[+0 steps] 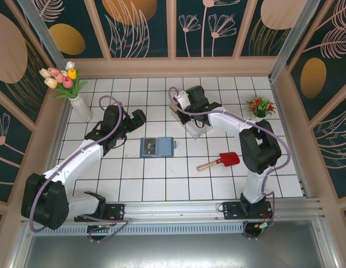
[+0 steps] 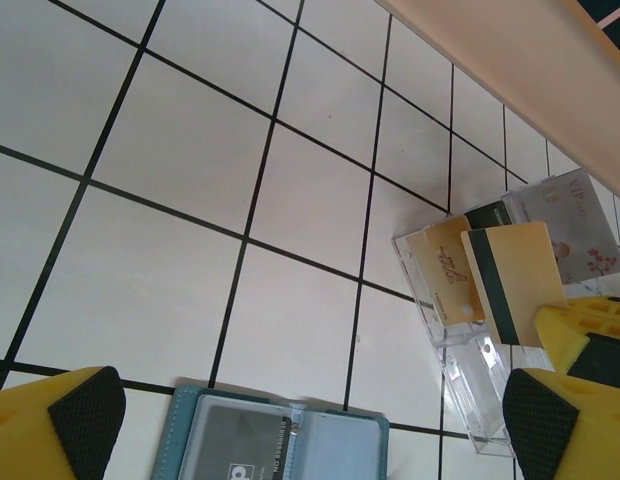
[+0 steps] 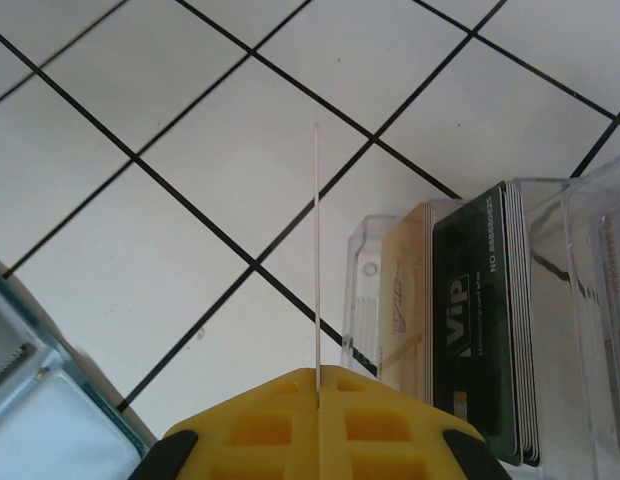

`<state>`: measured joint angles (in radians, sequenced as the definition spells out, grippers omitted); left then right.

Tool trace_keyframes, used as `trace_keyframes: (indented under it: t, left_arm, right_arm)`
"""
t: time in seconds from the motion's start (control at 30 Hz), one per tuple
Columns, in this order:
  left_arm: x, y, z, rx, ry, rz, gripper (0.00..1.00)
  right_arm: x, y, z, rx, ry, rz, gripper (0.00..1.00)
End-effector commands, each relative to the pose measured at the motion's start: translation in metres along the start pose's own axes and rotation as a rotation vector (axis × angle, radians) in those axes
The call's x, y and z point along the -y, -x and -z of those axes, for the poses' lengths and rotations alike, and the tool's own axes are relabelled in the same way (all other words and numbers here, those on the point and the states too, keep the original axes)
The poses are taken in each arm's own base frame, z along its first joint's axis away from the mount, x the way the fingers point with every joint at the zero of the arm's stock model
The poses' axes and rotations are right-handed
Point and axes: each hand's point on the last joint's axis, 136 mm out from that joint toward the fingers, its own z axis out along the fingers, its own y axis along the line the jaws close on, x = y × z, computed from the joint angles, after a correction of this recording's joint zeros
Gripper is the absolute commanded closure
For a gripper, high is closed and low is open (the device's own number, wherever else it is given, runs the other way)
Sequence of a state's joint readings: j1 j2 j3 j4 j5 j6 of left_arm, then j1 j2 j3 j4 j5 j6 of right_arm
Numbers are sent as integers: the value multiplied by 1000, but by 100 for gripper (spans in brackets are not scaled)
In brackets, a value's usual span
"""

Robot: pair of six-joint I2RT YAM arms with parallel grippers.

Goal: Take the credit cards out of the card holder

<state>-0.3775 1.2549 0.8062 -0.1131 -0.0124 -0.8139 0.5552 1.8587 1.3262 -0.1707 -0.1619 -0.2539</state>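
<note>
Left wrist: clear box (image 2: 472, 402) holds cards (image 2: 445, 268); card holder (image 2: 342, 452) keeps grey card (image 2: 240, 445).

A white vase (image 1: 79, 107) of tulips (image 1: 61, 77) (pink, yellow and cream) stood at the far left corner of the white tiled table (image 1: 162, 187). A small pot of red flowers (image 1: 260, 105) sat near the far right. A toy shovel (image 1: 220, 162), red-bladed with a wooden handle, lay right of centre, apart from the clear plastic box (image 1: 195, 133) farther back. Dark floral panels (image 1: 142, 28) walled the table.
</note>
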Motion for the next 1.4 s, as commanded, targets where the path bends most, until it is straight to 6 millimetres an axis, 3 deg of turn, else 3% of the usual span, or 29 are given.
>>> trace_keyframes:
  t: [0.0, 0.33, 0.37, 0.47, 1.03, 1.17, 1.37]
  left_arm:
    - [1, 6, -2, 5, 7, -15, 1]
    - [2, 1, -10, -25, 4, -18, 2]
    - [2, 0, -10, -27, 3, -21, 2]
    - [1, 0, -10, -30, 11, -27, 2]
    - [-1, -6, -13, -52, 7, -33, 2]
    - [0, -7, -13, -57, 2, -33, 2]
    - [1, -8, -10, -61, -3, -37, 1]
  right_arm:
    - [8, 3, -3, -12, -34, 31, 100]
    - [16, -11, -18, -67, -65, 42, 100]
    - [27, -13, -17, -74, -84, 27, 100]
    - [35, -14, -19, -85, -100, 20, 100]
    - [31, -28, -28, -124, -69, 17, 92]
    - [36, -24, -32, -122, -90, 0, 83]
    - [37, -4, -27, -63, -95, -34, 81]
